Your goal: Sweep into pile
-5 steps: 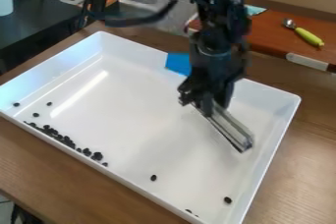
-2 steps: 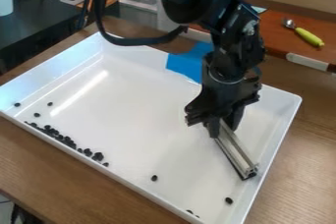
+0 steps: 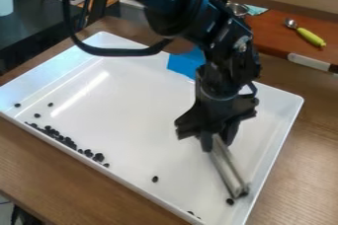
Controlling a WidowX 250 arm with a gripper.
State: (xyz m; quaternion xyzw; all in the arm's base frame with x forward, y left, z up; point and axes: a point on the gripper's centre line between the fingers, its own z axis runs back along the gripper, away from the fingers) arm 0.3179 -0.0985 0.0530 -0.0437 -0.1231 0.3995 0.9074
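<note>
Evidently clamped: silvery bar in the jaws at the tray's near right

The black gripper [image 3: 218,142] hangs over the right half of the white tray [image 3: 139,100], its jaws closed on the upper end of the silvery bar [image 3: 226,168]. They stand apart only by the part of the bar between them. The bar slants down toward the tray's near right corner, its low end just beside one dark bit [image 3: 230,202]; whether the two touch, I cannot tell. Most of the dark bits lie in a row [image 3: 66,141] along the near left wall, with a few strays apart from it. The tray sits on the wooden desk [image 3: 310,169].
</note>
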